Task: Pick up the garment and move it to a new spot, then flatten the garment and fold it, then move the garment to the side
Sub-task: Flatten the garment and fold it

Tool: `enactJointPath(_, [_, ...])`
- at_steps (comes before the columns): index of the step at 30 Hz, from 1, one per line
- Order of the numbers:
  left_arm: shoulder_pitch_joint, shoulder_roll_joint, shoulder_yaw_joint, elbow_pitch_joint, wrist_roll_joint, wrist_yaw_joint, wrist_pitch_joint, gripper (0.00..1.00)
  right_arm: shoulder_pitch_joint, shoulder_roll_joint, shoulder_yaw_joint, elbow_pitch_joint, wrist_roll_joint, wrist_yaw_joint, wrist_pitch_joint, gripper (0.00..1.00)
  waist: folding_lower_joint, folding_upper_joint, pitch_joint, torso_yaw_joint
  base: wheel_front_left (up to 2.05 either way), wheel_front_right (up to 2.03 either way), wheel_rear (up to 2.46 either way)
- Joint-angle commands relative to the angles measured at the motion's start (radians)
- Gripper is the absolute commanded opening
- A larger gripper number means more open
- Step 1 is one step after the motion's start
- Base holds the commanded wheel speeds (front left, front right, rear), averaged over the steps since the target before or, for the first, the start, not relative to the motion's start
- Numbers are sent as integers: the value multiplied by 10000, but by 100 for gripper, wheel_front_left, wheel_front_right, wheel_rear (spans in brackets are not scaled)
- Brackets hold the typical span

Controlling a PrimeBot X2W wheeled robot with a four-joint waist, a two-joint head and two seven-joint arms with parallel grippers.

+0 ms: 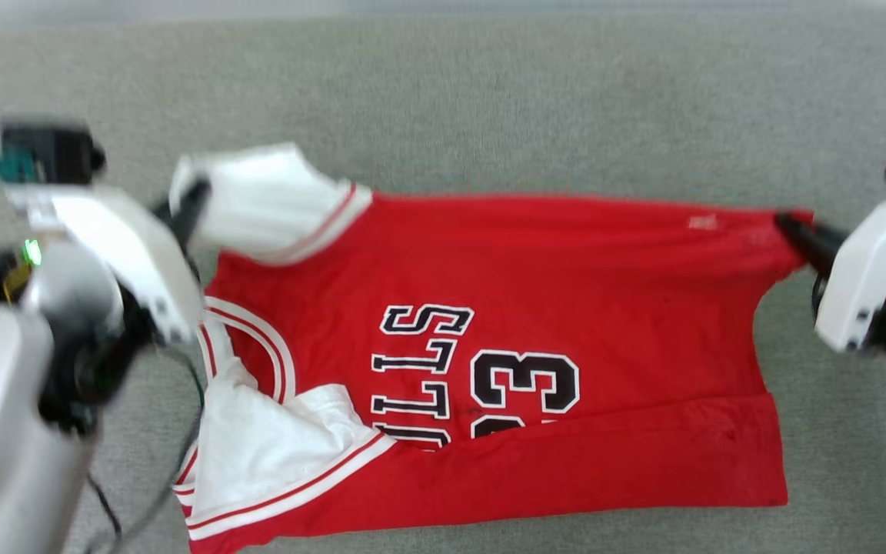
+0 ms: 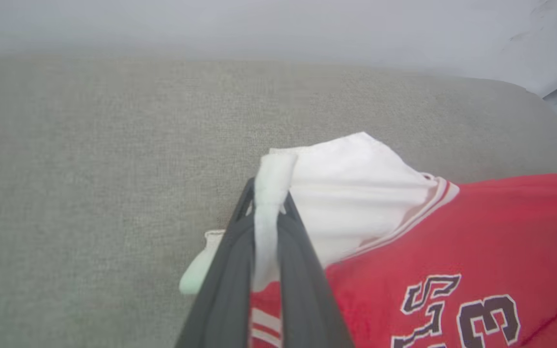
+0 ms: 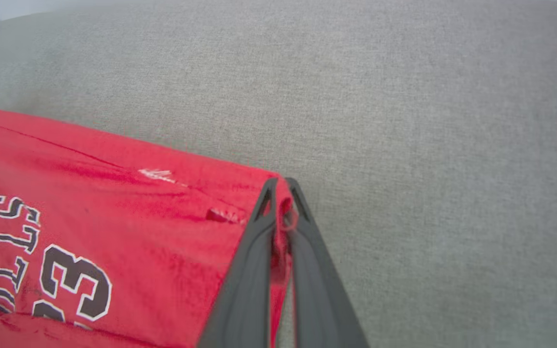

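Observation:
The garment (image 1: 535,269) is a red jersey with white sleeves and black "BULLS" lettering, spread sideways on a grey fabric surface with its near edge folded over. My left gripper (image 1: 195,194) is shut on the far white sleeve (image 2: 351,193), and in the left wrist view a white fold is pinched at the gripper (image 2: 268,193). My right gripper (image 1: 789,225) is shut on the far red hem corner, and the right wrist view shows red cloth (image 3: 114,193) clamped at the gripper (image 3: 281,186). The far edge is stretched taut between both grippers.
A grey woven cushion surface (image 1: 489,100) lies under and around the garment, with free room beyond its far edge. A pale wall (image 2: 259,24) rises behind it. The cushion's rounded end (image 2: 544,116) shows at the right of the left wrist view.

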Motion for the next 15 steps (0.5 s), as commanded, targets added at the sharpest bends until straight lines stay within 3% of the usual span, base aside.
enactJointPath(1, [820, -9, 112, -241, -76, 162, -274, 0, 561, 60, -43, -201, -36, -7, -178, 0, 1, -1, -465, 11, 0, 0, 0])
enactJointPath(7, [3582, -268, 391, -768, -516, 665, -1012, 0, 2228, 325, -110, -446, 18, -7, -709, 0, 1, -1, -1110, -9, 0, 0, 0])
enactJointPath(13, [5373, -900, 50, -348, -973, 586, -1368, 0, 3577, 715, -142, -105, 189, -7, -1261, 0, 1, -1, -1329, 9, 0, 0, 0])
enactJointPath(14, [5487, -1056, -11, -198, -1038, 494, -1493, 18, 3731, 775, -92, 24, 222, -7, -1395, 0, 1, -1, -1340, 7, 0, 0, 0])
enactJointPath(15, [5600, -1176, -102, -27, -1066, 372, -1590, 45, 3884, 832, -20, 189, 297, -7, -1515, 30, 1, -1, -1353, 1, 0, 0, 0])
